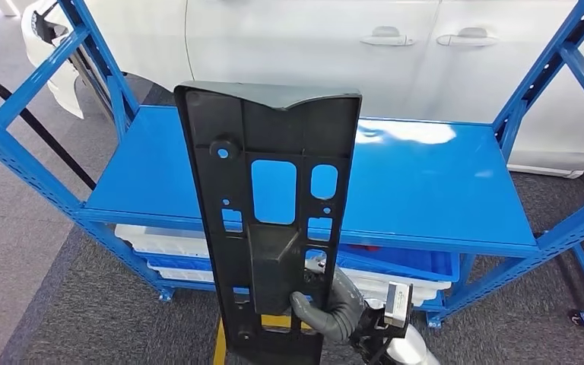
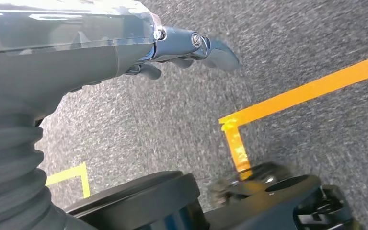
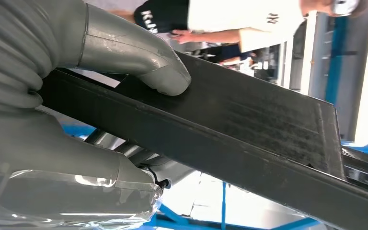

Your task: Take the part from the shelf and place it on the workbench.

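Shelving in blue steel (image 1: 42, 76) frames the scene at the left, its upright and diagonal brace rising beside grey carpet. The left hand (image 2: 191, 48) hangs over that carpet near a yellow floor marking (image 2: 287, 100), its dark fingers loosely extended with nothing in them; it looks idle, probably kept low so it stays out of the carry. In the centre the part (image 1: 270, 220), a long black plastic panel with rectangular cut-outs, stands upright in front of the blue shelf board (image 1: 426, 182) and is off the board, lifted clear of it. Holding it vertical likely keeps it narrow and free of the rack's posts. White trays (image 1: 163, 247) sit on the tier below. Right of the panel's lower end, the right hand (image 1: 323, 308) grips it, thumb (image 3: 158, 72) pressed on one face and fingers (image 3: 100, 167) wrapped under the other, a low grip that leaves the top free. A white car (image 1: 312, 46) stands behind, and a person (image 3: 230, 14) is nearby. No workbench shows, so placing is judged not yet done
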